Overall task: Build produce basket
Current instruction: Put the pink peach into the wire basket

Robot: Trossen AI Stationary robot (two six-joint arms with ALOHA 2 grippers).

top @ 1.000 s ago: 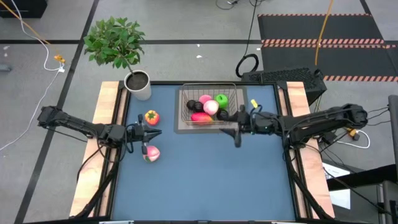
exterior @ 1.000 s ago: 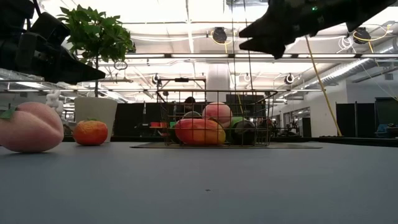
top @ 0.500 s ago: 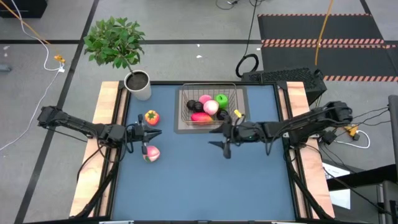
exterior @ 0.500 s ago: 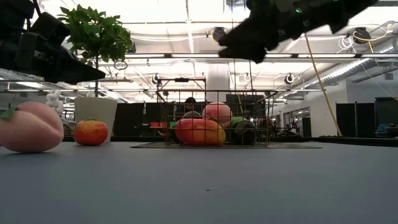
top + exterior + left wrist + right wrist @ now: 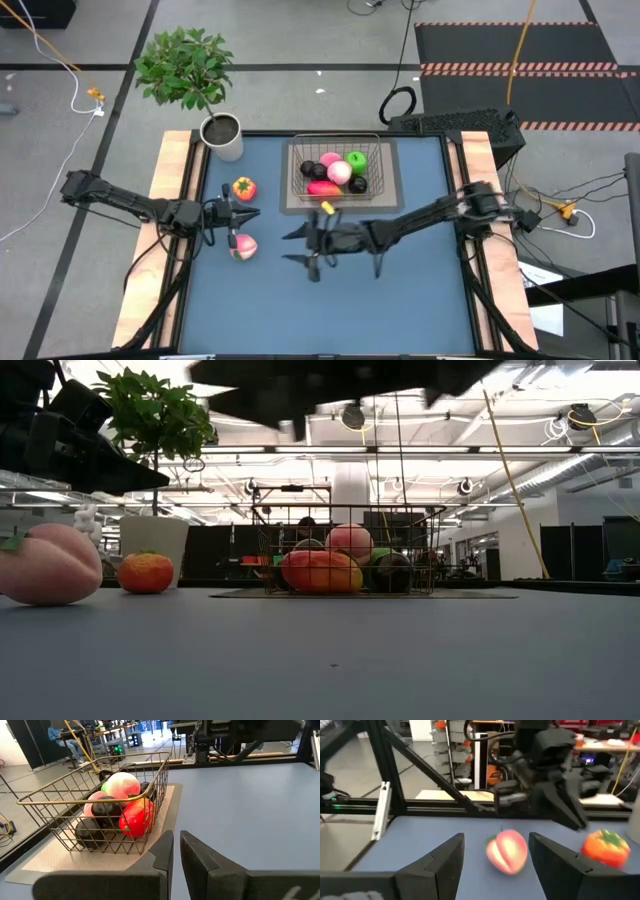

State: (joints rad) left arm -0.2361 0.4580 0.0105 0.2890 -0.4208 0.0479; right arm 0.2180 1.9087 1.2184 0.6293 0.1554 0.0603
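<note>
The grey wire basket [image 5: 336,172] stands on a mat at the table's far middle and holds a green apple, a pink peach, a red-orange oval and small dark round ones [image 5: 107,805]. A pink peach [image 5: 243,247] lies on the table at the left, and the orange-red one with a green top [image 5: 243,188] sits farther back. My right gripper [image 5: 298,247] is open above the table's middle, a short way right of the loose peach [image 5: 507,851], touching nothing. My left gripper [image 5: 250,213] hovers shut between the two loose fruits.
A white pot with a leafy plant [image 5: 224,137] stands at the far left corner. Wooden rails [image 5: 172,180] line the left and right table edges. The right arm [image 5: 420,218] stretches across the table in front of the basket. Blue tabletop [image 5: 330,310] lies toward the near edge.
My right gripper has swung from beside the basket's near right corner toward the table's left and near edge, ending closer to the loose peach. The left arm and all the fruit have stayed still.
</note>
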